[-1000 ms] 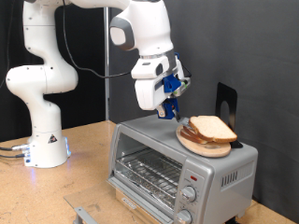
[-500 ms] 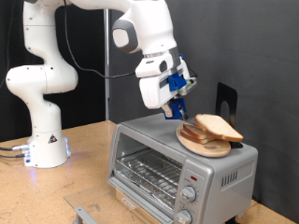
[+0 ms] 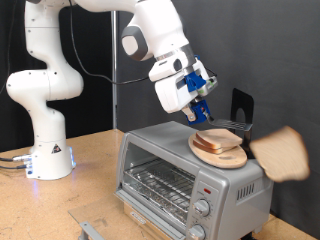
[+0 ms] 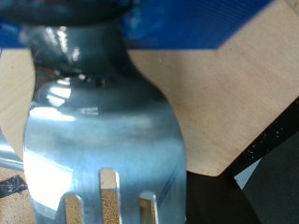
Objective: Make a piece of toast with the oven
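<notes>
— Exterior view, item one: where is the piece of toast (image 3: 282, 154) sitting?
— I am seeing it blurred, in mid-air right of the oven (image 3: 190, 178).
— The tool (image 3: 203, 111)?
— It is gripping a metal spatula (image 4: 98, 140) above the round board (image 3: 219, 149).

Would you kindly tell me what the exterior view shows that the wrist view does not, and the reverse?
Only the exterior view shows the oven, the whole round wooden board on top of it with bread, and one blurred piece of toast in mid-air off the oven's side, at the exterior view's right. Only the wrist view shows a slotted metal tool clearly, its handle between the blue fingers. Both show the gripper.
</notes>
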You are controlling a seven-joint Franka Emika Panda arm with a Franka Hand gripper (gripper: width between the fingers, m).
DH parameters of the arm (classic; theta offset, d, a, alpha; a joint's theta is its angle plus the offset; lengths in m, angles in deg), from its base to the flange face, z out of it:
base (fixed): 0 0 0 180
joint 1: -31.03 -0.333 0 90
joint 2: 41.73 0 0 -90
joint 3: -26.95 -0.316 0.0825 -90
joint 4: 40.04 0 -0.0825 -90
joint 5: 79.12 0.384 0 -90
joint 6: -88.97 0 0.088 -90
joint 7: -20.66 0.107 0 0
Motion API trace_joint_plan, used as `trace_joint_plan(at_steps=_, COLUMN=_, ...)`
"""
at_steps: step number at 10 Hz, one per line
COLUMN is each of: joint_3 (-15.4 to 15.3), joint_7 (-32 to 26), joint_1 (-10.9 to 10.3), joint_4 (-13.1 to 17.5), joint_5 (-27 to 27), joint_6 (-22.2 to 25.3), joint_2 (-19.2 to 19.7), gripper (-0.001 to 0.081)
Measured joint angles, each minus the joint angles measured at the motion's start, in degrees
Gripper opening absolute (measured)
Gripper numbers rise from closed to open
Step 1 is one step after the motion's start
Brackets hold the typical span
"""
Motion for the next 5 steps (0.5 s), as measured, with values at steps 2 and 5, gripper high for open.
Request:
trace_joint_plan(at_steps=2, joint_3=0.02, joint_7=0.00, joint_1=0.04, joint_4=0.00, joint_5=0.00, joint_6=0.11, joint_2=-0.05, gripper=0.0393)
trace_joint_plan(at_steps=5, joint_3=0.15, joint_7=0.00, joint_1=0.11, joint_4=0.00, joint_5=0.02, joint_6=0.51, joint_2=-0.13, gripper=0.0393)
